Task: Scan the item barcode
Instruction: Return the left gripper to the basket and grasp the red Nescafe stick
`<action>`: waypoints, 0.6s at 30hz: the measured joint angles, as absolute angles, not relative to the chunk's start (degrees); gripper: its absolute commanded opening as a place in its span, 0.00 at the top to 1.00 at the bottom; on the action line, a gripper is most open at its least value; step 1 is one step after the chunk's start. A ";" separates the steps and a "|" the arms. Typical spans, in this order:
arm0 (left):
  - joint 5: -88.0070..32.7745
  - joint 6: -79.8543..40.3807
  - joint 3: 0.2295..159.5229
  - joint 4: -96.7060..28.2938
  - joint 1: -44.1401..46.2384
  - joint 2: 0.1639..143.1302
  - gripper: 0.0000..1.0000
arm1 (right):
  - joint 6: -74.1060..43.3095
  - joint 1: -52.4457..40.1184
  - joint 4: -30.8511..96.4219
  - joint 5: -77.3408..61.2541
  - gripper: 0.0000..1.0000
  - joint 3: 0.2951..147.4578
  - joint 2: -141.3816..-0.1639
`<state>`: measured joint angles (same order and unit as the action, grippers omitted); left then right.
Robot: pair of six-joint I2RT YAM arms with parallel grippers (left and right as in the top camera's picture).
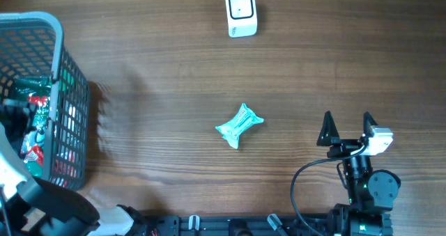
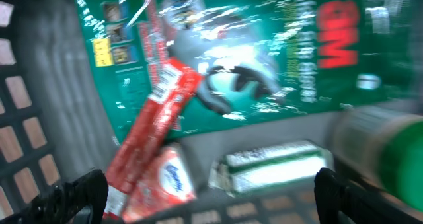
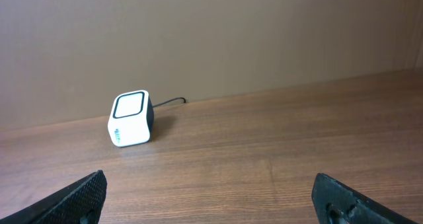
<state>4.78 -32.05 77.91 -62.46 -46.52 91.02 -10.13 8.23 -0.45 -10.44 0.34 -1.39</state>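
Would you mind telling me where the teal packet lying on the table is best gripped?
Probably the teal packet is best pinched across its narrower middle, coming straight down from above: it lies flat and diagonal, both ends flaring wider than the waist.

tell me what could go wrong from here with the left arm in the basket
1. The open left gripper hangs over a red packet that lies across a green pack, beside a silver pack. Closing may catch two items or slip off.
2. The mesh of the basket stands close beside the fingers, so they may snag on it.
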 measured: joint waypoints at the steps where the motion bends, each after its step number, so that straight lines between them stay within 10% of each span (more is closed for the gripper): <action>1: 5.54 -32.05 76.71 -61.95 -47.00 91.77 0.06 | -10.13 8.23 -0.45 -10.44 0.00 0.36 -1.39; 15: 10.63 -29.85 70.00 -59.00 -48.27 99.55 0.07 | -10.13 8.23 -0.45 -10.44 0.00 0.36 -1.39; 18: 11.42 -29.36 67.44 -57.32 -48.73 99.55 0.37 | -10.13 8.23 -0.45 -10.46 0.00 0.34 -1.39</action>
<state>11.42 -29.36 67.44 -57.32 -48.73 99.55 -10.13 8.23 -0.45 -10.46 0.34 -1.39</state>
